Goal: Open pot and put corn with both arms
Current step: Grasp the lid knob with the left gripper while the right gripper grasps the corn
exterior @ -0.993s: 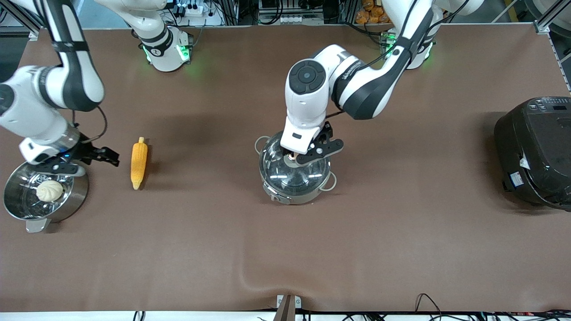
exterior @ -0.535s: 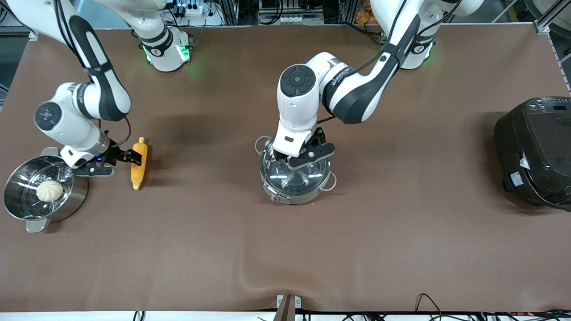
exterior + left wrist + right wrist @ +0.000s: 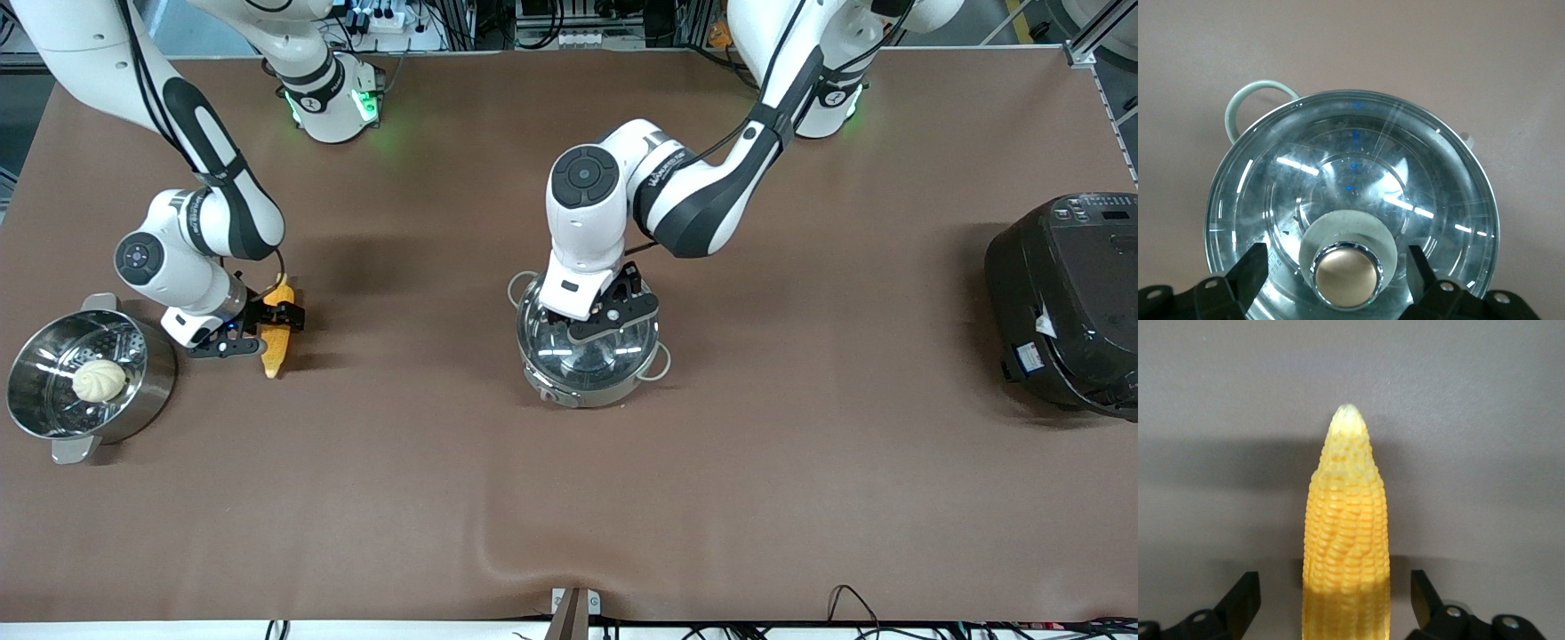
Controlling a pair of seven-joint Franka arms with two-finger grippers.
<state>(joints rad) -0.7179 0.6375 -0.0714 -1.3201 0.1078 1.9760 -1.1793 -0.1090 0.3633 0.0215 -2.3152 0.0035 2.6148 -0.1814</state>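
Hidden: pot [image 3: 589, 378] contents unclear under lid [image 3: 1351, 193].
Left gripper [image 3: 1345, 270]: wide, straddling knob [image 3: 1346, 275].
Right gripper [image 3: 1335, 597]: wide, straddling corn [image 3: 1346, 540].
Steamer [image 3: 36, 418], corn's 8 o'clock: bun [image 3: 98, 380].

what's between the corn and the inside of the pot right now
The glass lid sits on the pot, closing it. The left hand is open around its knob. The right hand is open around the corn.
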